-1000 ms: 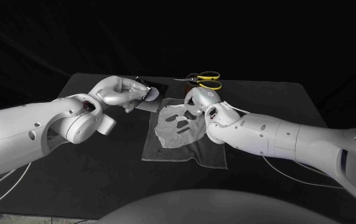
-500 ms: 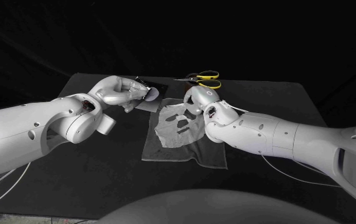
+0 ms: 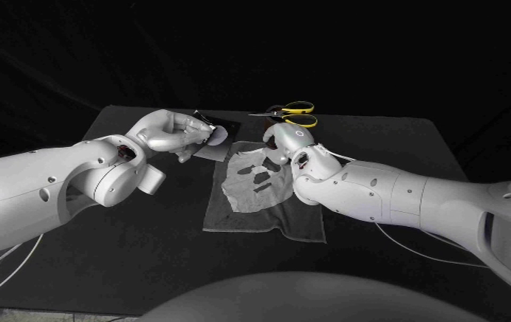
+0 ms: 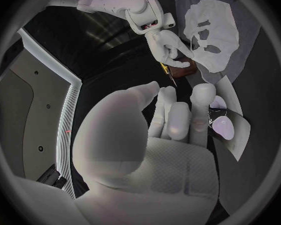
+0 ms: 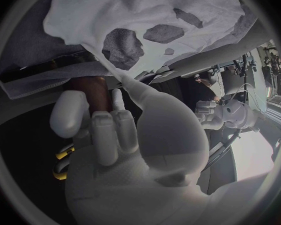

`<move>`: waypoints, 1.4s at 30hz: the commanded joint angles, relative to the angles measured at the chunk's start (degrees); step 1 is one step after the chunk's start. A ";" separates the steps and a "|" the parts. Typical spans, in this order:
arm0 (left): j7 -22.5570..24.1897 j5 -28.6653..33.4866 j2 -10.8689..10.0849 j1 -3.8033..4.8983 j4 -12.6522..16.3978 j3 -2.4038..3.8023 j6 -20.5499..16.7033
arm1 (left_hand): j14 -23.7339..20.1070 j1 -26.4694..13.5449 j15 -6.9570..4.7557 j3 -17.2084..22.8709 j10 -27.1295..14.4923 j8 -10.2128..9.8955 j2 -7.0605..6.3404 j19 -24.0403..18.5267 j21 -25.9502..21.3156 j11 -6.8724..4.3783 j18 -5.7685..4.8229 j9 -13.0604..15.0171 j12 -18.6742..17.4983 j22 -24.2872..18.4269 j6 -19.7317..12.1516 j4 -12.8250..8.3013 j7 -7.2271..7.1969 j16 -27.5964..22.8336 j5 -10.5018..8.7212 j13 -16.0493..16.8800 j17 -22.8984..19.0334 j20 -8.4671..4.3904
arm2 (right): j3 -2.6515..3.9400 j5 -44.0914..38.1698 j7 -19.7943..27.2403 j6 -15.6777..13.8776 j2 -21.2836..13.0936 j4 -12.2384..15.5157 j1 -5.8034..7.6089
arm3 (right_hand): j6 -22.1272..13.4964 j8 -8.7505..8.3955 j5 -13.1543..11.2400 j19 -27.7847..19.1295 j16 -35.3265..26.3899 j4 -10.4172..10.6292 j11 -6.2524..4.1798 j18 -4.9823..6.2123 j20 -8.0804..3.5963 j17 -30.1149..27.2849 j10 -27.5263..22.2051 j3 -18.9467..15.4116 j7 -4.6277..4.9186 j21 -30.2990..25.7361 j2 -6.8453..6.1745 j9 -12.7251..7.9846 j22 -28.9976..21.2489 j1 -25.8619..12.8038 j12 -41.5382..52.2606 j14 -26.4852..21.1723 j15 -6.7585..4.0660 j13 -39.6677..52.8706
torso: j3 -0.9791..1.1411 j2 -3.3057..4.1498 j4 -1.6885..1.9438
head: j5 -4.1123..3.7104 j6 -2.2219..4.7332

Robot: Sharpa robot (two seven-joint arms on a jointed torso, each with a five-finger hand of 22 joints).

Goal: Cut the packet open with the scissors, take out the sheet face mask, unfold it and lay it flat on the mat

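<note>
Your left robot hand point(image 3: 176, 134) hovers empty above the glossy dark packet point(image 3: 216, 131) near the mat's far corner, over the black table point(image 3: 128, 263). The sheet face mask point(image 3: 253, 178), thin and white with eye and mouth holes, lies on the grey cloth mat point(image 3: 266, 222). Your right robot hand point(image 3: 286, 142) covers its top edge with the fingers close together; you cannot tell whether they pinch it. Yellow-handled scissors point(image 3: 295, 115) lie just beyond.
</note>
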 commanded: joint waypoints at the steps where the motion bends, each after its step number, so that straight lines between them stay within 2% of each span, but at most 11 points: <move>1: 0.05 0.17 0.10 0.07 0.07 -0.06 0.86 | 0.35 -0.07 -0.08 0.26 0.37 -0.17 0.39 0.28 0.25 0.21 0.69 0.09 -0.33 0.03 0.02 0.16 0.21 -0.20 0.32 -0.08 -0.04 0.00 | 0.04 -0.95 -1.04 -0.10 -0.18 0.40 0.08 | -0.66 -0.32 -0.14 -0.07 0.20 -0.05 0.40 -0.30 0.35 15.10 3.94 -0.34 0.08 -0.37 -0.64 -0.04 7.82 0.02 -0.19 5.98 0.30 11.48 | 0.01 0.00 -0.02 | -0.09 0.00; 10: 0.02 0.17 0.19 0.07 -0.08 -0.22 0.82 | 0.38 -0.09 -0.05 0.22 0.37 -0.26 0.37 0.38 0.36 0.26 0.65 0.10 -0.40 0.09 -0.03 0.19 0.25 -0.22 0.32 -0.13 -0.04 0.01 | 0.03 -0.96 -1.47 -0.02 -1.03 1.60 0.07 | -1.12 -0.54 -0.14 -0.04 0.20 -0.15 0.52 -0.29 0.54 15.10 3.97 -0.42 0.20 -0.25 -0.52 0.01 7.85 0.22 -0.15 5.98 0.42 11.54 | 0.01 0.01 -0.02 | -0.18 0.00; 13: 0.02 0.17 0.26 0.07 -0.15 -0.27 0.78 | 0.38 -0.09 -0.05 0.22 0.37 -0.26 0.37 0.38 0.36 0.26 0.65 0.10 -0.40 0.09 -0.03 0.19 0.25 -0.22 0.32 -0.13 -0.04 0.01 | 0.02 -0.96 -1.65 -0.48 -1.37 1.99 0.07 | -0.74 -0.33 -0.13 -0.01 0.20 0.09 0.59 -0.26 0.69 15.10 3.99 -0.26 0.27 -0.20 0.21 0.20 7.87 0.26 -0.12 5.98 0.50 11.57 | 0.02 -0.02 -0.07 | -0.23 0.00; 18: 0.01 0.17 0.33 0.06 -0.24 -0.32 0.72 | 0.38 -0.07 -0.04 0.22 0.38 -0.28 0.38 0.31 0.22 0.27 0.68 0.10 -0.42 -0.01 -0.04 0.19 0.25 -0.23 0.32 -0.14 -0.05 0.02 | 0.01 -1.00 -1.77 -1.25 -2.01 2.72 0.05 | 0.08 0.10 -0.13 0.13 0.20 0.51 0.57 -0.22 0.90 15.10 4.10 1.09 0.25 0.17 2.60 0.56 7.97 0.98 0.08 5.98 0.51 11.78 | 0.02 0.01 0.01 | -0.31 0.00; 20: 0.00 0.17 0.35 0.06 -0.27 -0.34 0.69 | 0.38 -0.07 -0.04 0.22 0.38 -0.28 0.38 0.31 0.22 0.27 0.68 0.10 -0.42 -0.01 -0.04 0.19 0.25 -0.23 0.32 -0.14 -0.05 0.02 | 0.00 -1.07 -1.79 -1.55 -2.33 3.19 0.01 | 0.59 0.39 -0.12 0.17 0.20 -0.22 0.41 -0.16 0.92 15.10 4.18 2.65 0.08 0.27 3.75 0.77 8.01 2.47 0.23 5.98 0.38 11.94 | 0.03 0.01 -0.02 | -0.28 0.00; 27: 0.01 0.17 0.45 0.06 -0.48 -0.38 0.64 | 0.41 0.11 -0.01 0.27 0.39 -0.36 0.42 0.40 0.30 0.28 0.66 0.13 -0.50 0.02 -0.04 0.10 0.25 -0.26 0.33 -0.20 -0.06 0.03 | -0.02 -1.11 -1.67 -2.54 -2.94 4.09 -0.10 | 1.20 0.80 -0.14 0.19 0.20 -0.46 0.39 -0.14 0.94 15.10 4.22 3.27 0.06 0.35 3.81 1.04 8.05 2.54 0.30 5.98 0.33 12.02 | 0.01 -0.01 -0.01 | -0.42 0.00; 31: 0.01 0.17 0.50 0.05 -0.55 -0.41 0.60 | 0.41 0.11 -0.01 0.27 0.39 -0.36 0.42 0.40 0.30 0.28 0.66 0.13 -0.50 0.02 -0.04 0.10 0.25 -0.26 0.33 -0.20 -0.06 0.03 | -0.03 -0.97 -1.50 -3.03 -3.32 4.56 -0.15 | 1.25 1.01 -0.13 0.26 0.20 0.88 0.34 -0.15 0.98 15.10 4.27 3.98 -0.04 0.55 5.04 1.31 8.11 1.25 0.35 5.98 0.32 12.08 | 0.02 0.00 0.05 | -0.39 0.00; 36: 0.38 0.06 0.60 0.04 -0.60 -0.44 0.47 | 0.36 0.19 -0.01 0.30 0.40 -0.40 0.45 0.32 0.15 0.28 0.69 0.14 -0.53 -0.09 -0.03 0.06 0.26 -0.30 0.33 -0.23 -0.20 0.03 | -0.03 -0.52 -0.92 -3.76 -4.85 6.46 -0.19 | 1.25 1.18 -0.10 0.26 0.20 1.23 0.25 -0.13 0.96 15.10 4.29 4.72 -0.15 0.53 5.73 1.52 8.11 1.14 0.38 5.98 0.26 12.12 | 0.03 0.03 0.08 | -0.38 0.00; 40: 1.84 -2.07 0.53 0.02 -0.54 -0.48 0.29 | -1.44 0.32 0.32 0.19 -1.21 -0.94 -0.19 -1.69 -3.02 0.67 1.26 0.25 -2.46 -2.29 -0.21 -0.06 0.54 -1.35 0.31 -1.19 -3.14 0.24 | -0.04 1.26 1.26 -3.92 -7.92 10.06 -0.20 | 1.33 1.37 -0.08 0.18 0.20 1.00 0.16 -0.06 0.93 15.10 4.24 5.24 -0.27 0.20 5.73 1.71 8.04 1.38 0.27 5.98 0.19 12.03 | 0.02 -0.01 0.00 | -0.02 0.00; 41: 2.32 -2.80 0.49 0.01 -0.52 -0.50 0.22 | -2.74 0.31 0.46 0.17 -1.74 -1.09 -0.33 -2.93 -4.90 0.82 1.60 0.30 -3.37 -3.57 -0.23 -0.04 0.63 -2.08 0.32 -1.67 -5.22 0.36 | -0.04 2.08 2.33 -3.72 -8.85 11.05 -0.20 | 1.39 1.45 -0.09 0.14 0.20 0.92 0.15 -0.03 0.92 15.10 4.21 5.29 -0.27 0.09 5.60 1.77 8.02 1.37 0.20 5.98 0.17 11.96 | 0.02 -0.02 0.00 | 0.08 0.00; 42: 2.99 -3.89 0.44 0.00 -0.49 -0.54 0.06 | -6.55 0.41 0.78 0.14 -2.54 -1.34 -0.64 -6.27 -9.93 1.19 2.50 0.45 -5.40 -6.97 -0.18 -0.09 0.84 -4.37 0.33 -2.83 -11.05 0.65 | -0.04 3.11 3.36 -3.62 -10.11 12.42 -0.19 | 1.44 1.54 -0.10 0.10 0.20 0.80 0.14 -0.01 0.90 15.10 4.14 5.30 -0.27 -0.07 5.26 1.85 7.98 1.30 0.06 5.98 0.15 11.84 | 0.02 -0.03 -0.01 | 0.15 0.00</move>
